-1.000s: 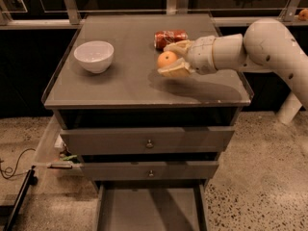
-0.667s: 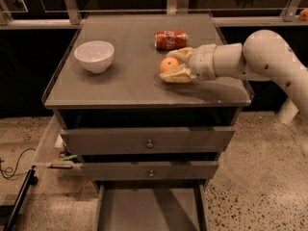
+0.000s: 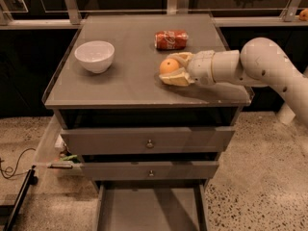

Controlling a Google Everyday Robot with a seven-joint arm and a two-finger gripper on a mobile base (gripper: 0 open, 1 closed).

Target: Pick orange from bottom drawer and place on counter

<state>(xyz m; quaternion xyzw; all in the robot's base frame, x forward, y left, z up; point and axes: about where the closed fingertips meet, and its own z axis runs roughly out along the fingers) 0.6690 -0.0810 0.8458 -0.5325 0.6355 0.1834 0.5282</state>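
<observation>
The orange (image 3: 169, 66) sits between the two tan fingers of my gripper (image 3: 166, 69), low over the right front part of the grey counter (image 3: 130, 83), at or just above its surface. The gripper is opening around the orange, and my white arm (image 3: 250, 64) reaches in from the right. The bottom drawer (image 3: 149, 211) is pulled open at the foot of the cabinet, and its flat floor shows nothing on it.
A white bowl (image 3: 95, 56) stands on the counter's left side. A dented red soda can (image 3: 171, 39) lies just behind the gripper. Two knobbed drawers (image 3: 150, 141) are closed. Cables and clutter (image 3: 62, 155) lie on the floor at left.
My gripper has lowered the orange toward the counter top and shifted slightly toward the front. The bowl and the can have not moved.
</observation>
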